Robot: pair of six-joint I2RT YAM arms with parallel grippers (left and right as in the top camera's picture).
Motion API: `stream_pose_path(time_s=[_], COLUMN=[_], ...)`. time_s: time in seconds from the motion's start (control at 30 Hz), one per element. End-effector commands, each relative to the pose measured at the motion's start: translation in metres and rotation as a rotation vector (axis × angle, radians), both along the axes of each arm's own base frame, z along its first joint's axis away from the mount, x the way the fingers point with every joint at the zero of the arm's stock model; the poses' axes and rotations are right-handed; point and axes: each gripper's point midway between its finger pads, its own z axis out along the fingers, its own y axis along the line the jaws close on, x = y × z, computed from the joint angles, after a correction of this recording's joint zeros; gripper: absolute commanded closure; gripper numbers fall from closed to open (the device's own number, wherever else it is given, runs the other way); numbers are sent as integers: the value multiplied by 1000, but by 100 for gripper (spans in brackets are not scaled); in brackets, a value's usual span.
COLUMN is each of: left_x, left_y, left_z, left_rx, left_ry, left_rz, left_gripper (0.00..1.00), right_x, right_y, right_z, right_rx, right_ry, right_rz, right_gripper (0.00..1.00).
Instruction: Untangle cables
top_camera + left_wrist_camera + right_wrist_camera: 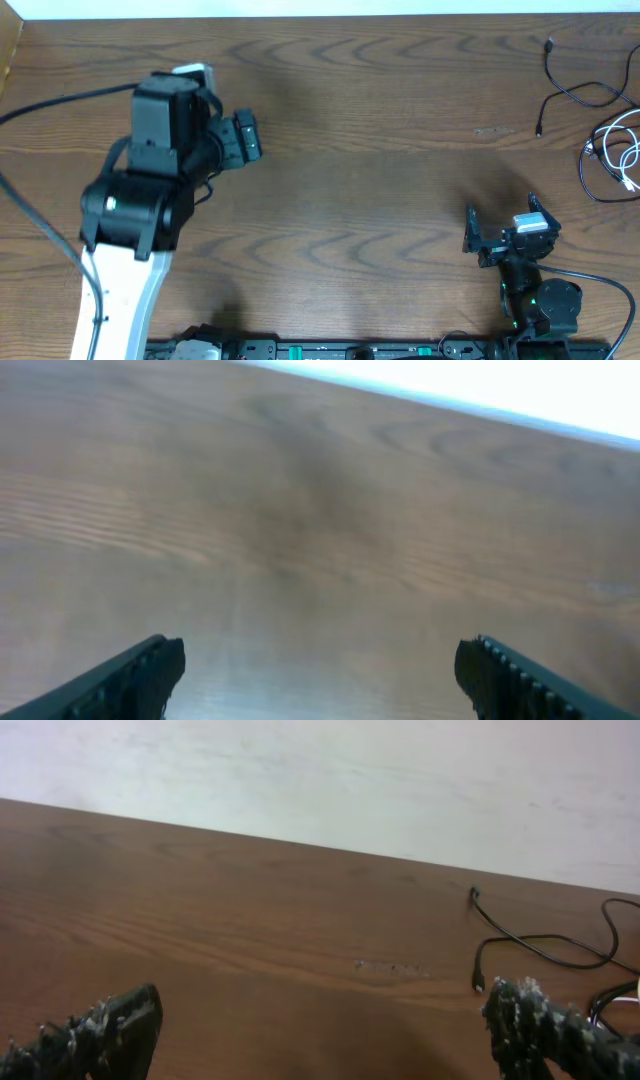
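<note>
Cables: one thin black cord (572, 95) and one thin white looped cord (625, 150). Both sit at the far right edge of the brown wood-grain table (350, 130), close together. A black loop appears to cross the white loops, and part of this is cut off by the frame. Nothing is touching either cord.

Right gripper (500, 222): jaws spread wide, empty, on the near side of the table and short of the cords. Left gripper (250, 137): also wide open and empty, well apart from the cords on the table's left side.

Likely step: right arm still, left arm drawing back, nothing untangled yet. The right arm is nearer. It should aim for a free plug end or a lone stretch of black cord away from the crossing, pinch one strand only, and pull slowly so the white loops don't drag along.

Views: the overhead shows both cords and both arms. The right wrist shows the black cord (530, 942) lying beyond its fingertips, and a bit of the white one at the right edge. The left wrist shows bare wood between its fingers (130, 680) and no cords.
</note>
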Motion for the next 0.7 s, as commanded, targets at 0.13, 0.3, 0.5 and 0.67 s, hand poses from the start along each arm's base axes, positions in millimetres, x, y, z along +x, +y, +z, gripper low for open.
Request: stream_pose_path(time_s=[0.13, 0.3, 0.5, 0.67], left_x=[-20, -46, -61, -67], left_y=[40, 52, 62, 70], left_z=[22, -17, -55, -93], left_rx=[-29, 1, 89, 119], left_ry=[-428, -662, -771, -762], left_rz=[87, 89, 118, 156], left_gripper=[8, 8, 8, 8], right_x=[0, 0, 0, 0], right_y=[0, 0, 0, 0], right_z=[0, 0, 0, 0], right_rx=[0, 0, 0, 0], right_ry=[-3, -3, -3, -3], right_rz=[-5, -5, -5, -5], right_gripper=[1, 1, 1, 1])
